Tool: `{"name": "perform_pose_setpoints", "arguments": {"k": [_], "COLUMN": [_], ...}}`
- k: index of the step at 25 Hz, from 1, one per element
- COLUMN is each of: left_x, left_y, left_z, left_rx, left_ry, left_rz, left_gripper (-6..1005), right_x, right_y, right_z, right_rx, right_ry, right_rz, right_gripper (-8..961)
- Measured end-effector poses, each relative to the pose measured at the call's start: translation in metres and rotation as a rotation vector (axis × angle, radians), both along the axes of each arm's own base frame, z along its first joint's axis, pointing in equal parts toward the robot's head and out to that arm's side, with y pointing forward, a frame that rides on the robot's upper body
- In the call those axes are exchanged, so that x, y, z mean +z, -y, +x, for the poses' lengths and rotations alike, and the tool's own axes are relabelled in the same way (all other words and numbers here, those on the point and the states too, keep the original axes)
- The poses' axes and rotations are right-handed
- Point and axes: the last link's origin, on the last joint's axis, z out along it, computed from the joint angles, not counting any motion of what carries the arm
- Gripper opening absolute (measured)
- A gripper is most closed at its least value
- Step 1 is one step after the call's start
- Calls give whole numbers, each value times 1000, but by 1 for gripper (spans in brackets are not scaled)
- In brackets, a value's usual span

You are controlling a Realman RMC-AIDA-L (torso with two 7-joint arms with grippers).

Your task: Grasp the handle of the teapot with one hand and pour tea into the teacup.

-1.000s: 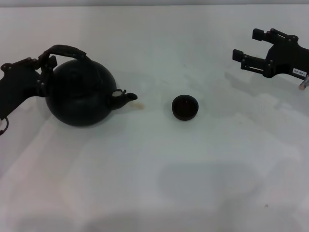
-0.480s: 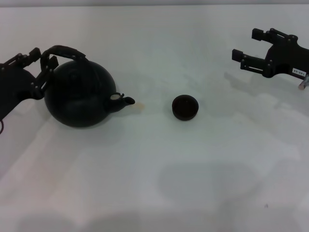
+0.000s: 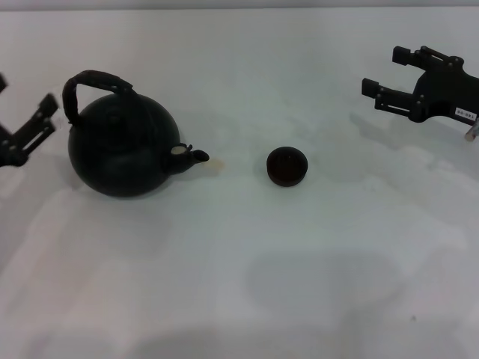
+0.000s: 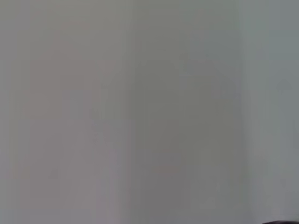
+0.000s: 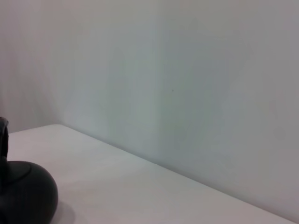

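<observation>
The matte black teapot (image 3: 123, 146) stands upright on the white table (image 3: 239, 262) at the left, its spout (image 3: 196, 155) pointing right toward the small black teacup (image 3: 287, 166). Its arched handle (image 3: 93, 78) stands up over the pot's left side, free of any grip. My left gripper (image 3: 26, 91) is open and empty at the far left edge, apart from the handle. My right gripper (image 3: 383, 71) is open and empty, held at the back right. The teapot's body also shows in the right wrist view (image 5: 25, 191). The left wrist view shows only a plain grey surface.
A small pale spot (image 3: 217, 162) lies on the table just off the spout's tip. A bare white wall (image 5: 187, 84) rises behind the table.
My left gripper has let go of the handle and drawn back to the left. The teapot has settled upright from a slight tilt. The right arm has not moved.
</observation>
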Motion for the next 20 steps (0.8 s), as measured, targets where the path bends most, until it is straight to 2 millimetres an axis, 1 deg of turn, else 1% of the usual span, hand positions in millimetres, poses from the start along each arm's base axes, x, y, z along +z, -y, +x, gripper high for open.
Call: {"name": "perform_pose_setpoints", "arguments": {"k": [6,8,10,13,20], "left_x": [17,21,25,28,33], "left_y": [30,40,52,66,91], "left_z": [-26,-35,-44,-52,-65], "left_rx": [94,129,170,210,296], "left_ry": [35,54,65,63,103], "left_rz": [109,142,181,214,306], "left_gripper": [818,860,859,857,853], "right_x": [1,1,2,2,7], "right_y": [7,12,18,31,61], "right_z": [7,13,20,33,53], "right_rx": [4,-11,-37,-66,-144], "right_ry": [6,-13,-34,-70,-149], "right_rz": [30,58,103,190,417], "right_gripper": [850,850,850,850,850]}}
